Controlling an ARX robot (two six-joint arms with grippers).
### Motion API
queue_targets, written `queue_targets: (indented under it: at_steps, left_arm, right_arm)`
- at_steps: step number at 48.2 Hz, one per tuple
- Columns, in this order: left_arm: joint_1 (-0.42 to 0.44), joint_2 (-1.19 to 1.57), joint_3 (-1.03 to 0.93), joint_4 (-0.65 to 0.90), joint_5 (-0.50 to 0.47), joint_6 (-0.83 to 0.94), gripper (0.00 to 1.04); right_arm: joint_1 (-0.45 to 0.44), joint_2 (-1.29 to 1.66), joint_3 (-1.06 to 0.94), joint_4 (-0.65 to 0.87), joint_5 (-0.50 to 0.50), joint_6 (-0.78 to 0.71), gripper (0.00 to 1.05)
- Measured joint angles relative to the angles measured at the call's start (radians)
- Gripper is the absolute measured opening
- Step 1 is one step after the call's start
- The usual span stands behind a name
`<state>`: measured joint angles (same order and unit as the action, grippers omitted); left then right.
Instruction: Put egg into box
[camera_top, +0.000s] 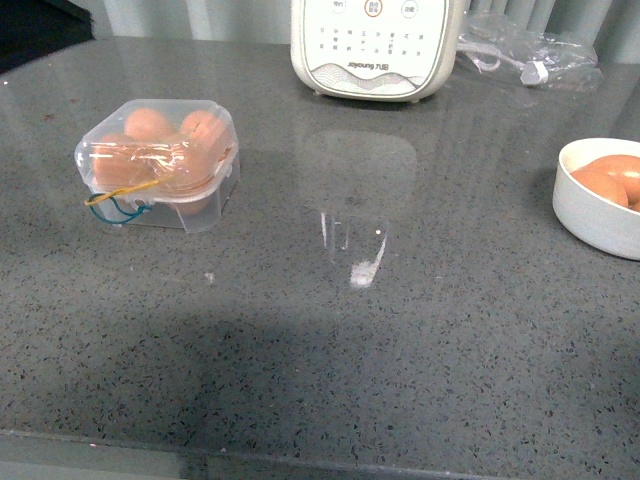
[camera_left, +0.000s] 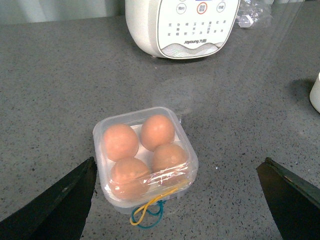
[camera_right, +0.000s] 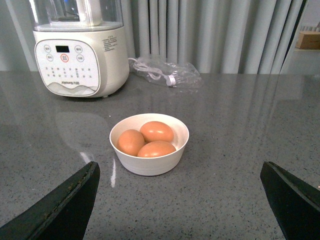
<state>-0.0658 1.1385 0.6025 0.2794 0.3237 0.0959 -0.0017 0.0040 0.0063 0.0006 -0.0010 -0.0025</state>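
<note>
The clear plastic box (camera_top: 160, 165) stands at the left of the grey counter. Its lid looks shut over several brown eggs, and yellow and blue rubber bands (camera_top: 118, 203) hang at its front. In the left wrist view the box (camera_left: 145, 160) lies between my open left gripper's (camera_left: 179, 160) dark fingers, lower down. Three brown eggs (camera_right: 156, 131) lie in a round white bowl (camera_right: 150, 165); I cannot tell which is the task's egg. My right gripper (camera_right: 180, 164) is open and empty, short of the bowl. A dark part of an arm shows in the front view's top left corner.
The bowl (camera_top: 590, 215) sits at the right edge of the front view. A white Joyoung appliance (camera_top: 375, 45) stands at the back middle. A clear plastic bag with a cable (camera_top: 525, 50) lies to its right. The counter's front edge (camera_top: 300, 450) is near.
</note>
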Motion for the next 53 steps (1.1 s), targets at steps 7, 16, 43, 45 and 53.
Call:
queue_targets:
  at_steps: [7,16,43,45,53]
  left_arm:
    - [0.072,-0.134,0.029,-0.182,0.034,0.035,0.98]
    - [0.213,-0.328,0.030,-0.382,0.165,0.109,0.98]
    - [0.459,-0.579,-0.286,-0.041,0.053,-0.036,0.62]
    - [0.440,-0.599,-0.306,-0.036,0.034,-0.052,0.56]
    - [0.326,-0.690,-0.406,-0.035,-0.074,-0.083,0.23]
  right_arm:
    - [0.000,0.000,0.000,0.000,0.000,0.000,0.97]
    - [0.000,0.000,0.000,0.000,0.000,0.000,0.97]
    - [0.000,0.000,0.000,0.000,0.000,0.000,0.97]
    - [0.000,0.000,0.000,0.000,0.000,0.000,0.97]
    - [0.000,0.000,0.000,0.000,0.000,0.000,0.97]
